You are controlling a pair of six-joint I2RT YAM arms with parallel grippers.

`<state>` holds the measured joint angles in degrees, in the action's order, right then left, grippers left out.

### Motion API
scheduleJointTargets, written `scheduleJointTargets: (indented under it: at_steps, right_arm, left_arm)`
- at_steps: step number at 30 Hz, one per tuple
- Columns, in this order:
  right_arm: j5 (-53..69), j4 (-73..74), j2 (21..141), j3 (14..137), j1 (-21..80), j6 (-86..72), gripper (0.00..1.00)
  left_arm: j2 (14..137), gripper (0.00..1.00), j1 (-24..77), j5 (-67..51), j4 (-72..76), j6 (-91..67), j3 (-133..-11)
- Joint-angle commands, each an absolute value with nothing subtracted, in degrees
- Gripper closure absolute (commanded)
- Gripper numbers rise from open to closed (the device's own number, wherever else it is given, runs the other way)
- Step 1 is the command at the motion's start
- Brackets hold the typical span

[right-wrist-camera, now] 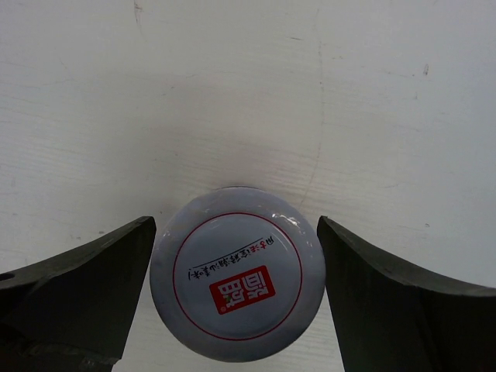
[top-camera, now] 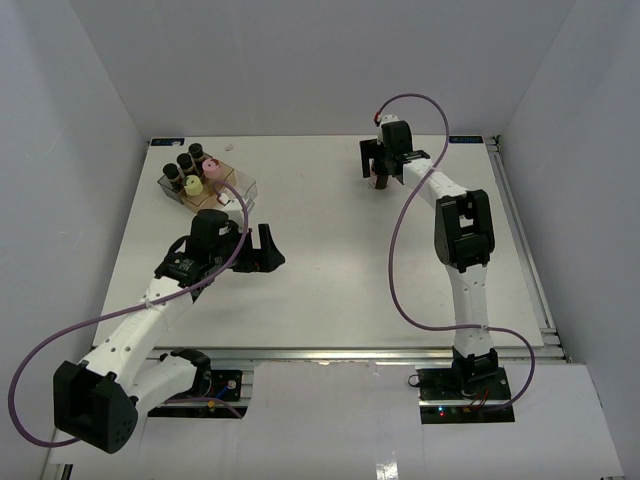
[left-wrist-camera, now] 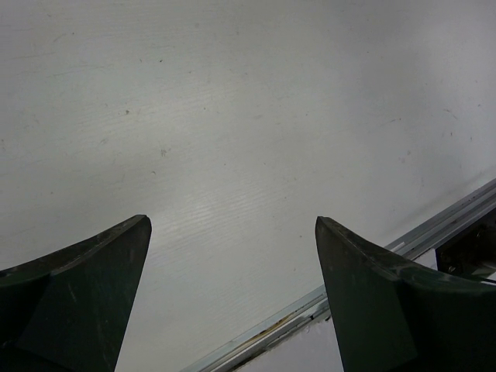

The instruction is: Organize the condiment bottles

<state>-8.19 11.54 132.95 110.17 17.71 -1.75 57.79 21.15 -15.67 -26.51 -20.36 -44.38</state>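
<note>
Progress looked far along, to judge from how things lay. The right gripper (right-wrist-camera: 235,225) stood over the grey-lidded jar (right-wrist-camera: 236,283) with its jaws apart, one finger on each side, so the round lid with its red label sat squarely between them. The gaps on both sides were so thin that I could not tell whether either finger touched the lid, and nothing showed a grip. That jar stood upright on the white table (right-wrist-camera: 349,93), alone and well apart from the rest. The left gripper (left-wrist-camera: 232,225) also had its jaws wide apart, with only bare table between and ahead of them. Near those jaws, off to their side in the overhead view, the clear bin (top-camera: 243,186) held the other five: three black-capped jars (top-camera: 186,160), the pink-capped jar (top-camera: 211,167) and the pale yellow jar (top-camera: 194,185), all upright and close together. What seemed left was the one jar between the right jaws. It would need gripping, carrying across and setting down with the others, if the bin was where it belonged.
</note>
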Motion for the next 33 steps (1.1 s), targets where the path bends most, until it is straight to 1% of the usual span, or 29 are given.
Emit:
scheduleJointTargets:
  at_steps: [1,5,7,10,13,15,19,23,27,30,31,33]
  right_arm:
    - [-6.8,8.8,133.6,112.6,17.5,-0.3,0.13]
    - [-5.4,8.1,130.8,108.6,17.8,-0.3,0.30]
    - [-5.5,7.4,128.6,104.6,18.2,-0.3,0.43]
    - [-6.0,6.7,124.5,99.4,20.5,1.7,0.55]
    - [-5.8,4.9,118.6,93.2,23.6,1.2,0.61]
    - [-7.0,3.4,114.6,85.9,28.9,0.6,0.62]
    - [-8.9,-0.5,108.1,75.9,38.6,-2.6,0.62]
    - [-12.3,-2.7,105.8,70.6,47.7,-6.6,0.62]
    - [-16.5,-3.1,105.6,69.2,55.4,-9.4,0.62]
    - [-18.4,-3.5,105.7,68.5,59.6,-10.8,0.58]
    - [-18.8,-3.4,105.9,68.5,60.6,-11.1,0.55]
    - [-19.1,-2.7,106.7,68.8,61.4,-11.7,0.45]
  left_arm:
    - [58.0,0.02,21.2,-14.1,-26.0,-19.5,-44.5]
    - [57.7,0.02,21.2,-13.2,-26.2,-19.7,-45.1]
    - [57.0,0.02,21.2,-12.0,-26.4,-20.1,-45.6]
    - [55.6,0.02,21.2,-9.4,-27.2,-21.7,-46.3]
    - [55.2,0.02,21.3,-6.1,-30.2,-23.0,-48.5]
    - [56.3,0.02,21.2,-2.5,-33.1,-23.9,-50.8]
    - [56.5,0.02,21.1,1.2,-36.0,-24.8,-52.8]
    - [53.3,0.02,21.0,3.7,-38.9,-26.4,-53.3]
    - [50.9,0.02,20.9,4.4,-41.3,-27.8,-52.8]
    - [48.6,0.02,21.0,4.7,-42.4,-28.5,-52.1]
    - [48.2,0.02,21.0,4.8,-42.9,-28.5,-52.1]
    - [47.5,0.02,20.9,5.1,-43.8,-28.6,-52.3]
